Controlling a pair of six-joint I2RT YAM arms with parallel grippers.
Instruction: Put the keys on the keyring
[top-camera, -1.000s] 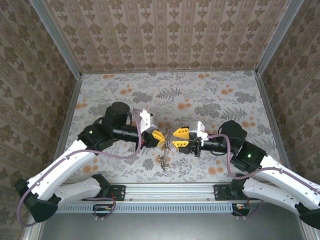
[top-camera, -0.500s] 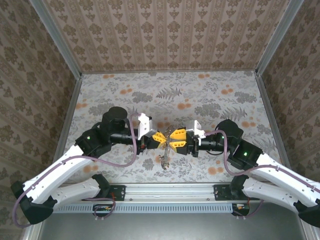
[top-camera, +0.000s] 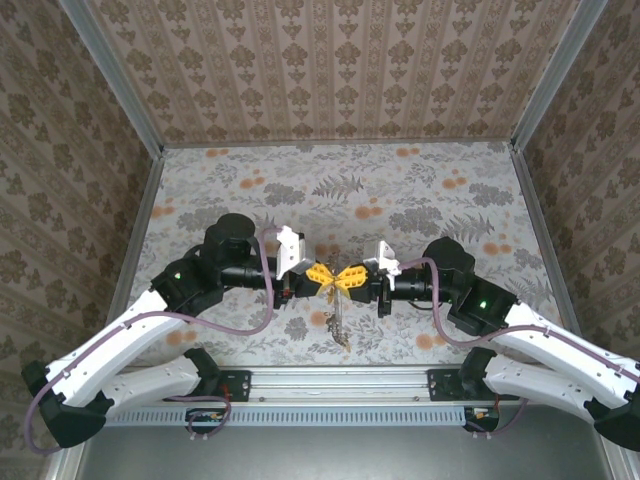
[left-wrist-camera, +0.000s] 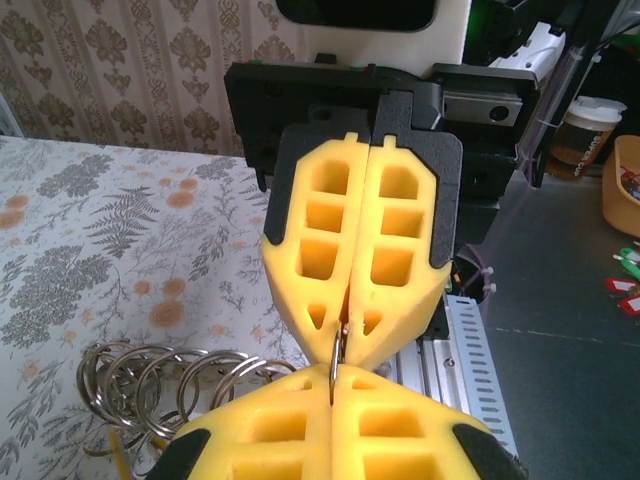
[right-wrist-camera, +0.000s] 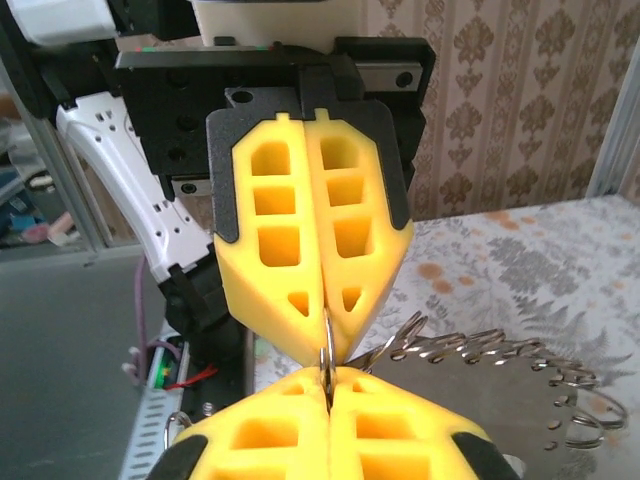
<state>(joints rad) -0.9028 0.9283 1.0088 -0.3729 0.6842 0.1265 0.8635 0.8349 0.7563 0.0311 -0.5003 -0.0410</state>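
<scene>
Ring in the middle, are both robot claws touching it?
Touching. Right wrist view: the thin ring sits pinched in the seams of the left gripper above and right gripper below.

Nothing readable is showing at this moment: no text, label, brand, number or sign is coming through legibly in any view.

Robot lab cell: wallpapered walls, aluminium rail, floral tabletop.

White-and-black arms, mauve cables, yellow gridded pincer fingers, apparently green lights.
</scene>
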